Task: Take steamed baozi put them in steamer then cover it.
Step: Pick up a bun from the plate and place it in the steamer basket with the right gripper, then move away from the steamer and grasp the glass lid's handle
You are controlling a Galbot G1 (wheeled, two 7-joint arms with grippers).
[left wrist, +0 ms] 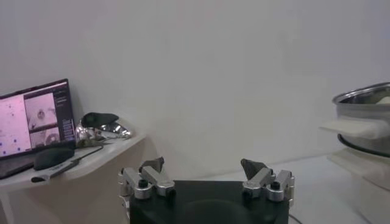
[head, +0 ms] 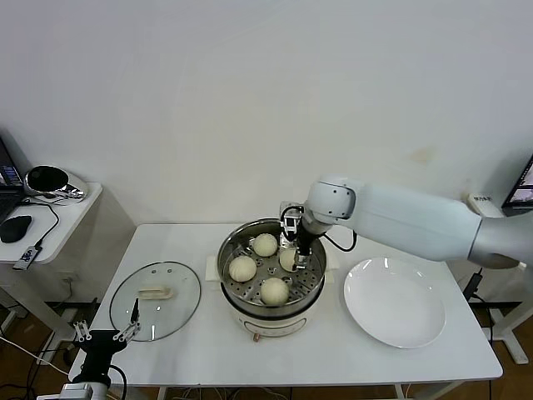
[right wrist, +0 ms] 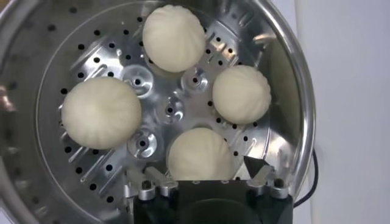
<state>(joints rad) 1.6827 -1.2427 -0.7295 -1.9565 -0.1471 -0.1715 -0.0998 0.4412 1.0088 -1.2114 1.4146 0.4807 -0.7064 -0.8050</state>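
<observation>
On the white table (head: 200, 350), the right gripper (right wrist: 207, 173) is hovering wide open over the fourth cream-white round dough bun (right wrist: 201, 155) in the shiny round steel steamer (head: 229, 250), while the left gripper (left wrist: 204, 173) is waiting wide open near the table's left edge; next, I judge, fetching the round clear glass lid (head: 156, 300).

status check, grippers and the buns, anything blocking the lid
Right gripper open over fourth cream-white bun in steel steamer. Left gripper open, parked above the table. Glass lid on table, path clear.

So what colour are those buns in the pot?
Creamy white buns, clearest in the right wrist view.
</observation>
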